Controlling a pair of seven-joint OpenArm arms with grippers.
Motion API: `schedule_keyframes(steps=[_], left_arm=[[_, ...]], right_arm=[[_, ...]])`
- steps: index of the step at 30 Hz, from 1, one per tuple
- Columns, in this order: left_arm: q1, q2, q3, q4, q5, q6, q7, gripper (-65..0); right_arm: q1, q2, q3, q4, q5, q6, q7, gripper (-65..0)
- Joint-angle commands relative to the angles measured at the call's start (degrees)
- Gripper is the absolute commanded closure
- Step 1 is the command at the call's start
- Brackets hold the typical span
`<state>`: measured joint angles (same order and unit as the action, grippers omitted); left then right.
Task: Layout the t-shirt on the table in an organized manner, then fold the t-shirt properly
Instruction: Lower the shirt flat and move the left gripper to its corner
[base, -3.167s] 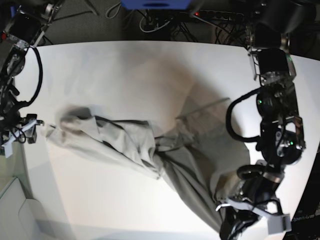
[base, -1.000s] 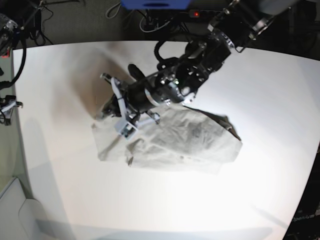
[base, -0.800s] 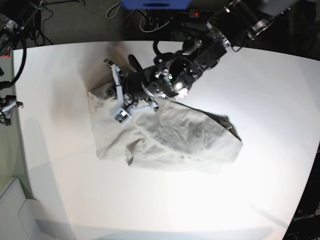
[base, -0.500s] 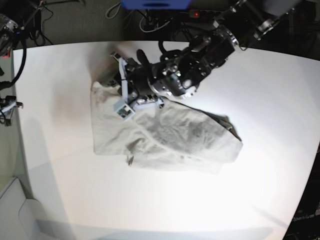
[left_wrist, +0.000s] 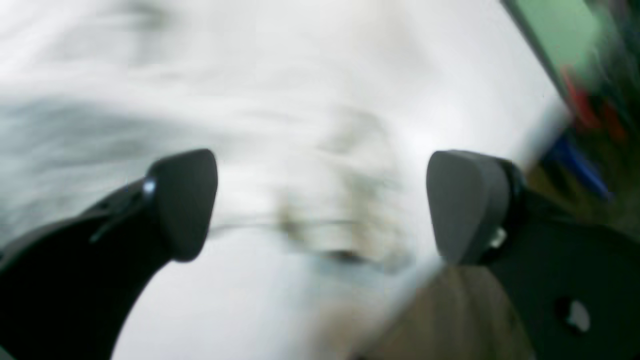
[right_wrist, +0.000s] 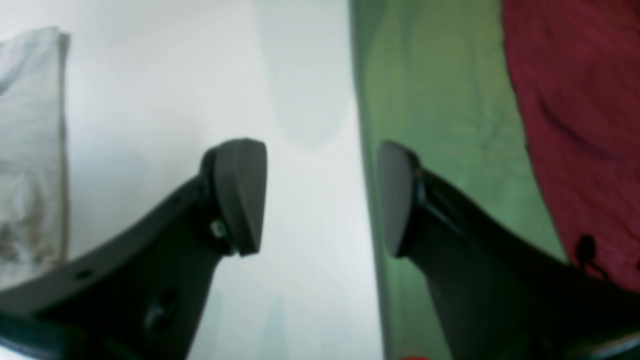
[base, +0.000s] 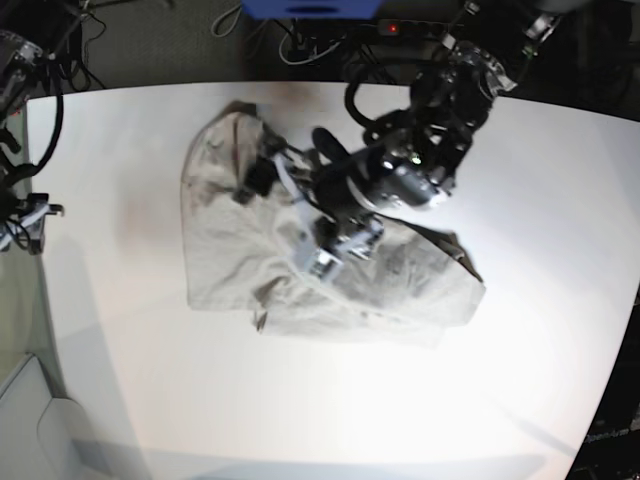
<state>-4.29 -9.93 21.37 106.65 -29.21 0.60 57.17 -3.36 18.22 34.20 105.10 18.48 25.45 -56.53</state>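
The light grey-beige t-shirt (base: 400, 280) lies spread and wrinkled on the white table (base: 150, 400), from the back left to the right middle. My left gripper (base: 268, 180) hangs over the shirt's upper left part. In the blurred left wrist view it (left_wrist: 325, 205) is wide open with nothing between the fingers, and the shirt (left_wrist: 150, 100) is beneath. My right gripper (base: 28, 215) sits at the table's left edge. In the right wrist view it (right_wrist: 320, 195) is open and empty, with the shirt's edge (right_wrist: 30, 150) far to the left.
Cables and a power strip (base: 330, 40) lie beyond the far edge. A white bin (base: 40, 430) stands off the front left corner. Past the table edge, the right wrist view shows a green surface (right_wrist: 450, 100) and something red (right_wrist: 575, 100).
The left gripper dragged the shirt's left part toward the back, opened and let it go, then drew back to the right. The shirt now lies wider. The right arm has barely moved.
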Motion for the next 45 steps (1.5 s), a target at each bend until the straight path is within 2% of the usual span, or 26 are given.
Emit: schedule_keyframes(steps=[1,6,11,17,23,27,36,40,42,45], left_arm=[[-0.06,1.1,-4.44,1.09,-0.55,-0.29,-1.21,-65.0],[2.76,4.44,-23.78,-0.23,-0.46,-0.38,-6.05,-65.0],[2.4,6.37,-34.86,-7.97,-0.55,-0.38,-11.58,-65.0],[0.73,6.2,-36.35,-18.69,-0.55,-0.38,-17.39,-65.0],[-0.06,6.2,-36.44,-23.18,-0.55,-0.47,-22.13,-65.0],[-0.58,5.85,-36.53,-23.71,-0.55,-0.47,-23.01,-65.0],[-1.02,6.02,-43.21,-24.06,-0.55,-0.56,-23.1,-65.0],[-3.13,5.76,-43.48,-28.72,-0.63,-0.65,-23.1,-65.0],[-4.1,5.76,-43.48,-31.27,-0.63,-2.32,-23.1,-65.0],[-4.98,6.02,-43.56,-33.29,-0.46,-7.85,-23.1,-65.0]], right_arm=[[0.59,1.17,0.4,0.88,0.2,1.32,0.93,-36.1],[0.76,0.46,0.4,0.88,0.2,1.49,0.93,-36.1],[0.76,0.29,0.4,0.88,0.11,8.0,1.02,-36.0],[1.55,0.29,0.4,0.79,0.11,8.26,1.02,-36.0],[1.82,0.29,0.4,0.44,-0.06,8.26,1.02,-36.0],[1.73,0.29,0.4,0.44,-0.06,8.26,1.02,-36.0],[1.82,0.29,0.4,0.44,-0.06,8.26,1.02,-36.0],[1.82,0.29,0.4,0.44,-0.06,8.26,1.02,-36.0],[1.82,0.29,0.4,0.44,-0.06,8.26,1.02,-36.0],[1.64,-0.15,0.4,0.44,-0.15,8.26,1.02,-36.0]])
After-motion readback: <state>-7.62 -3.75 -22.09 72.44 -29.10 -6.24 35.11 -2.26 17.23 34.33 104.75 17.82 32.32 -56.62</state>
